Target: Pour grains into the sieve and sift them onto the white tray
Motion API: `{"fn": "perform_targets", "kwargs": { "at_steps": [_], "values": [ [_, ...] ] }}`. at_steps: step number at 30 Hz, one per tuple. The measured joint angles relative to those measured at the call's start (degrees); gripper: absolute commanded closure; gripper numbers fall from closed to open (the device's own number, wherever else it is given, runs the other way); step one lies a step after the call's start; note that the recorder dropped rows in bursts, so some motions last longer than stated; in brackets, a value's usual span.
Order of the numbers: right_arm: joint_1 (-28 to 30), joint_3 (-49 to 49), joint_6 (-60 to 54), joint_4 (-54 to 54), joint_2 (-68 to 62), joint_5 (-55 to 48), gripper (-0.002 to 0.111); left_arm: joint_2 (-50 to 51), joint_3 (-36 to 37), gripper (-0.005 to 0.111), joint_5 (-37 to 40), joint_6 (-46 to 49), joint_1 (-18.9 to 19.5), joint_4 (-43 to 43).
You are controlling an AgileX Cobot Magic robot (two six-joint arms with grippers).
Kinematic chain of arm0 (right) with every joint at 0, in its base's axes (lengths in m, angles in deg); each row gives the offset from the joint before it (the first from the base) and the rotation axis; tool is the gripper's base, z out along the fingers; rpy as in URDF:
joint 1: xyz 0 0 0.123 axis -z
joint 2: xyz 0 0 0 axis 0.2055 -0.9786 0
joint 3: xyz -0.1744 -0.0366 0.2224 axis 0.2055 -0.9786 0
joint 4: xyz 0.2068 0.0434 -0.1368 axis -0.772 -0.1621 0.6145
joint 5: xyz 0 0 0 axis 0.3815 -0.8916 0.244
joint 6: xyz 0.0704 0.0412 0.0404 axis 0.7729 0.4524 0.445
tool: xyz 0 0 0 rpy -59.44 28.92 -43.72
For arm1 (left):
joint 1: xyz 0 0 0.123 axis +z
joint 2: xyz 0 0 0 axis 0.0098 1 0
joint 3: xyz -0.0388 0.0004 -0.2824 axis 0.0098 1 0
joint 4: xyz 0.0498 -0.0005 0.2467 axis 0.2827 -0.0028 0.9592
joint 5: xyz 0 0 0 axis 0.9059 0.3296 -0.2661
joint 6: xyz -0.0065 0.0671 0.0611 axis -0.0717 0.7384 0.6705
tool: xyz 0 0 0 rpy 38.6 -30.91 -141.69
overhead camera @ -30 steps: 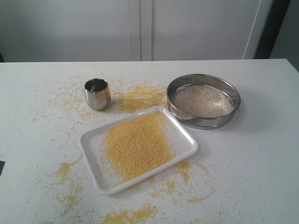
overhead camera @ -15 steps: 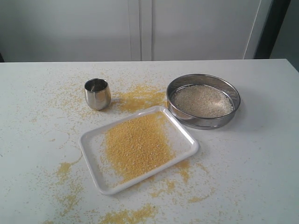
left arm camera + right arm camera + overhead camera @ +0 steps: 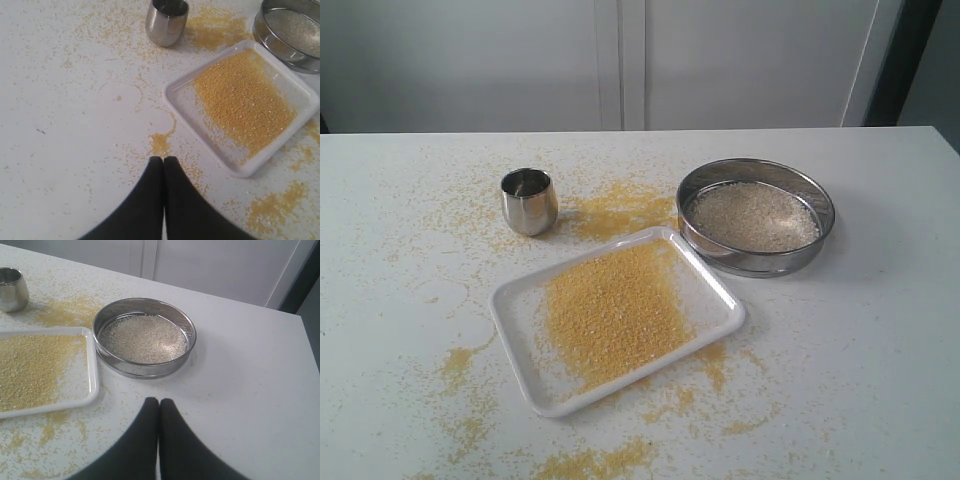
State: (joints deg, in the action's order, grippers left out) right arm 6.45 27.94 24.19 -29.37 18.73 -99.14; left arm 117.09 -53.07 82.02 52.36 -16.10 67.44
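Both end effectors are pressed together and hold nothing: the left end effector [image 3: 163, 159] hangs over bare counter [image 3: 880, 330] with its two dark fingers meeting along a thin seam, and the right end effector [image 3: 159, 400] is the same.

Neither arm shows in the exterior view, so both appear drawn back to the near side.

The sieve [image 3: 760, 262] stands upright on the right side of the counter, out in front of the right end effector and well apart from it. Only the pale, coarser part of the grains [image 3: 752, 215] lies on its mesh. The fine yellow meal is spread across the middle of the white tray [image 3: 520, 315], with more scattered on the counter around it.

The tray lies between the two arms. Its long axis runs diagonally, from the near left toward the far right, and its far corner sits just beside the sieve wall; contact cannot be told.

A small steel cup [image 3: 529, 200] stands upright beyond the tray on the left, with nothing visible inside it.

Judging by this layout, pouring and sifting look finished. If the sieve needs another shake, the right arm is clearly the nearer one, reaching straight forward. The cup and the tray's near end fall to the left arm.
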Motion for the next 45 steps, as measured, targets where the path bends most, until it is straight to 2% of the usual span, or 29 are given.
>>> {"fn": "perform_targets", "kwargs": {
  "at_steps": [5, 10, 19, 24, 40, 45],
  "values": [
    [0.0, 0.0, 0.0, 0.0, 0.0, 0.0, 0.108, -3.5, 0.0, 0.107, 1.3, 9.5, 0.0, 0.2],
    [0.0, 0.0, 0.0, -0.1, 0.0, 0.0, 0.108, -7.0, 1.4, 0.107, 0.8, 11.7, 0.9, 1.3],
    [0.0, 0.0, 0.0, -0.1, 0.0, 0.0, 0.108, -12.0, 6.3, 0.107, -1.4, 12.5, 9.8, 1.2],
    [0.0, 0.0, 0.0, -0.1, 0.0, 0.0, 0.108, -15.7, 9.3, 0.107, -3.3, 12.8, 12.7, 1.1],
    [0.0, 0.0, 0.0, -0.1, 0.0, 0.0, 0.108, -24.2, 22.0, 0.107, -7.2, 13.2, 13.3, 0.7],
    [0.0, 0.0, 0.0, -0.1, 0.0, 0.0, 0.108, -25.8, 25.1, 0.107, -11.5, 13.3, 13.3, 0.7]
  ]
}}
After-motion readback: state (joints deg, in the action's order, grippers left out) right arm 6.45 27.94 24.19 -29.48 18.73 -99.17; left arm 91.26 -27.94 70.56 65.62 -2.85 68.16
